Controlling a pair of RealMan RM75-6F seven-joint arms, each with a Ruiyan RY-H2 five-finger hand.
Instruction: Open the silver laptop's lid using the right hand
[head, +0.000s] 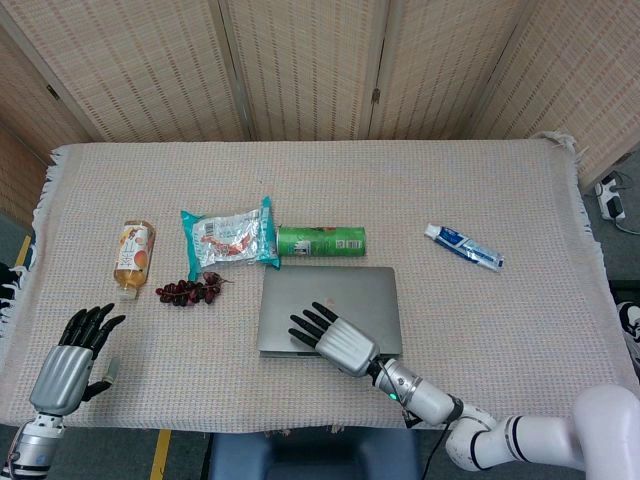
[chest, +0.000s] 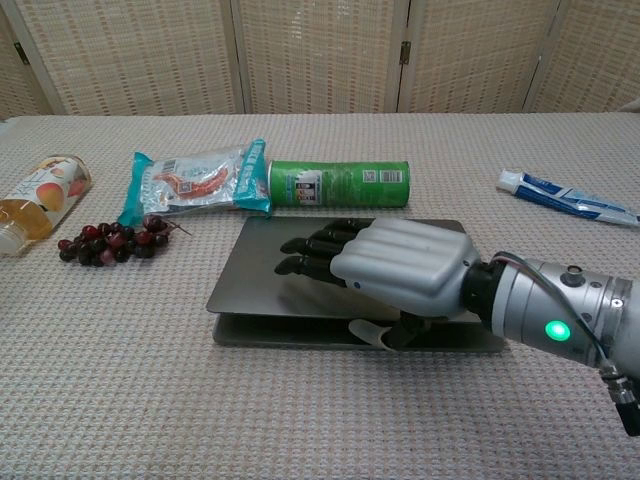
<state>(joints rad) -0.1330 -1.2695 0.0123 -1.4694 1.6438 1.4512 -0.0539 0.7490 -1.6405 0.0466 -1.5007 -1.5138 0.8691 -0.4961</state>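
Observation:
The silver laptop lies near the table's front edge, its lid raised a little off the base at the front. My right hand lies over the lid's front half, dark fingers stretched across the top. Its thumb is tucked under the lid's front edge, so the lid is pinched between thumb and fingers. Off the table at the lower left, my left hand hovers with fingers spread and holds nothing.
A green can lies on its side just behind the laptop. Left of it are a snack packet, grapes and a juice bottle. A toothpaste tube lies at the right.

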